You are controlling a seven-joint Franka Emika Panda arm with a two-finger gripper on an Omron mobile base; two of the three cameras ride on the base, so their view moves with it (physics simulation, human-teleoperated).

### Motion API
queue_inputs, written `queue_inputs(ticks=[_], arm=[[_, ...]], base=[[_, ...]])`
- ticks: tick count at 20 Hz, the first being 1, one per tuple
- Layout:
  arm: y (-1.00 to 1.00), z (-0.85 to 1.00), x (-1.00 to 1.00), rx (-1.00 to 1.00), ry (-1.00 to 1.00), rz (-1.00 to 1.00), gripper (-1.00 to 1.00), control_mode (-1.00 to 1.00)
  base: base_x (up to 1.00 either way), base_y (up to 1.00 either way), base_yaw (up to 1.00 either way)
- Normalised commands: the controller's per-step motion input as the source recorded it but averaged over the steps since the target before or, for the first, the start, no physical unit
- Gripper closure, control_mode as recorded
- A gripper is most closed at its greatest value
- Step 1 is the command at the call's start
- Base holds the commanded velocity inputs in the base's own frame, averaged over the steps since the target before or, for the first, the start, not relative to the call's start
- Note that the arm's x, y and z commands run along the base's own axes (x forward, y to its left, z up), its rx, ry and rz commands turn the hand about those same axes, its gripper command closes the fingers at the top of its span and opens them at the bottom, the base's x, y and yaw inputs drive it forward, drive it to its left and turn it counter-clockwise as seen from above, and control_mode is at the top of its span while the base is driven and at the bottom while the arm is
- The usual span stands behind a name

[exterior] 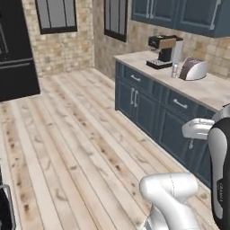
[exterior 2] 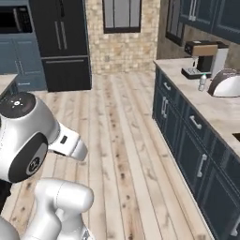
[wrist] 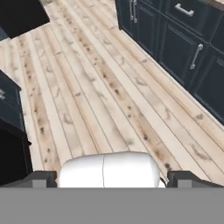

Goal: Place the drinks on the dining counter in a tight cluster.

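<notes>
Arm tucked over bare floor, a small bottle far off on the wall counter

The gripper [wrist: 112, 178] hangs over the pale plank floor [wrist: 100, 92] with its two dark fingertips [wrist: 41, 178] spread wide apart at the bottom of the hand view and nothing between them. Off to the right runs a beige-topped counter [exterior: 202, 90] with dark blue cabinet fronts and silver handles, against a tan tiled wall. On it stands a coffee machine [exterior: 164, 50] in black and copper, and near that a rounded silver toaster [exterior: 194, 68]. Between the two stands a small clear bottle [exterior: 174, 70]; its cap looks bluish, though it is too small to be sure. A black fridge [exterior 2: 63, 42] stands at the far end of the room, well apart from the arm.
</notes>
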Motion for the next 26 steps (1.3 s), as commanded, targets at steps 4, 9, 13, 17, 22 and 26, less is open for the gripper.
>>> queue_inputs(ticks=[4, 9, 13, 17, 22, 26], arm=[[0.0, 0.0, 0.0, 0.0, 0.0, 0.0, -1.0, 1.0], [0.0, 0.0, 0.0, 0.0, 0.0, 0.0, -1.0, 1.0], [0.0, 0.0, 0.0, 0.0, 0.0, 0.0, -1.0, 1.0], [0.0, 0.0, 0.0, 0.0, 0.0, 0.0, -1.0, 1.0], [0.0, 0.0, 0.0, 0.0, 0.0, 0.0, -1.0, 1.0], [0.0, 0.0, 0.0, 0.0, 0.0, 0.0, -1.0, 1.0]], base=[[1.0, 0.68, -0.21], [1.0, 0.51, -0.14], [1.0, 0.64, -0.15], [1.0, 0.36, -0.26], [1.0, 0.29, -0.45], [0.97, 0.48, -0.69]])
